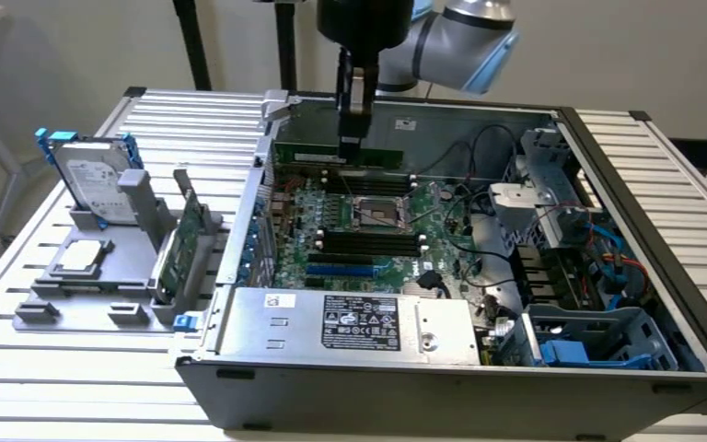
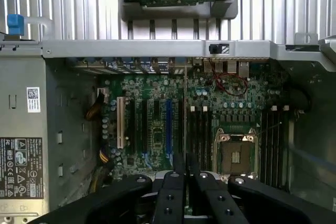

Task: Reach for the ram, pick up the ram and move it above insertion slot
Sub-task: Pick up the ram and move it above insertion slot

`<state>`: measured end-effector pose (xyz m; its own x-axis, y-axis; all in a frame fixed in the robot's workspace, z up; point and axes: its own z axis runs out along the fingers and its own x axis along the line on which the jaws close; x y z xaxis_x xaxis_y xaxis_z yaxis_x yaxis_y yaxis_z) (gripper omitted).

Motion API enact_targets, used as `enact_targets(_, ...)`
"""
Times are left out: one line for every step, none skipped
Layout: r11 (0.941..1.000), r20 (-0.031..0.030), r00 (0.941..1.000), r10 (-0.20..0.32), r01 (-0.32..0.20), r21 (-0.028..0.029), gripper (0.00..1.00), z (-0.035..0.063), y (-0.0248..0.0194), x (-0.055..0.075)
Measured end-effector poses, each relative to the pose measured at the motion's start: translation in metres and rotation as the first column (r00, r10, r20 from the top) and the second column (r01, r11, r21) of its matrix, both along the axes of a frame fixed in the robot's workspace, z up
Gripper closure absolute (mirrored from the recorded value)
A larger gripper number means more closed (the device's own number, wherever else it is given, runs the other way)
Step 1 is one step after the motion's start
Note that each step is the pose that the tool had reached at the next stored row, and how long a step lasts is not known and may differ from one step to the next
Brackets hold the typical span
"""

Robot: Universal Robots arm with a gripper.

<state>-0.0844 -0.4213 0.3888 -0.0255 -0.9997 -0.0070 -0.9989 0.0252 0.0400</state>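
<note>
The ram, a thin green stick, hangs level inside the open computer case with my gripper shut on its middle. In the wrist view my gripper stands nearly closed, and the ram shows edge-on as a thin line running away from it. That line lies parallel to the black insertion slot and close beside it, next to the processor socket. The exterior view shows one bank of black slots in front of the socket. How high the ram hangs above the board is unclear.
Case walls ring the motherboard. A power supply fills the near side, with cables and a drive cage on the exterior view's right. Outside, a rack holds a hard drive and a green card.
</note>
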Motion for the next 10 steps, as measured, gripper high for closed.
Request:
enact_targets(1.0, 0.0, 1.0, 0.0, 0.0, 0.0, 0.87, -0.001, 0.0018, 0.003)
enact_targets(1.0, 0.0, 1.0, 0.0, 0.0, 0.0, 0.87, -0.0018, 0.0033, 0.007)
enact_targets(1.0, 0.0, 1.0, 0.0, 0.0, 0.0, 0.87, -0.0023, 0.0039, 0.012)
enact_targets(1.0, 0.0, 1.0, 0.0, 0.0, -0.0001, 0.87, -0.0025, 0.0039, 0.016)
enact_targets(1.0, 0.0, 1.0, 0.0, 0.0, 0.0, 0.87, -0.0027, 0.0039, 0.021)
enact_targets(1.0, 0.0, 1.0, 0.0, 0.0, -0.0001, 0.87, -0.0028, 0.0039, 0.025)
enact_targets(1.0, 0.0, 1.0, 0.0, 0.0, 0.0, 0.87, -0.003, 0.0039, 0.028)
enact_targets(1.0, 0.0, 1.0, 0.0, 0.0, -0.0001, 0.87, -0.003, 0.0039, 0.029)
enact_targets(1.0, 0.0, 1.0, 0.0, 0.0, 0.0, 0.87, -0.003, 0.0038, 0.03)
enact_targets(1.0, 0.0, 1.0, 0.0, 0.0, 0.0, 0.87, -0.003, 0.0038, 0.03)
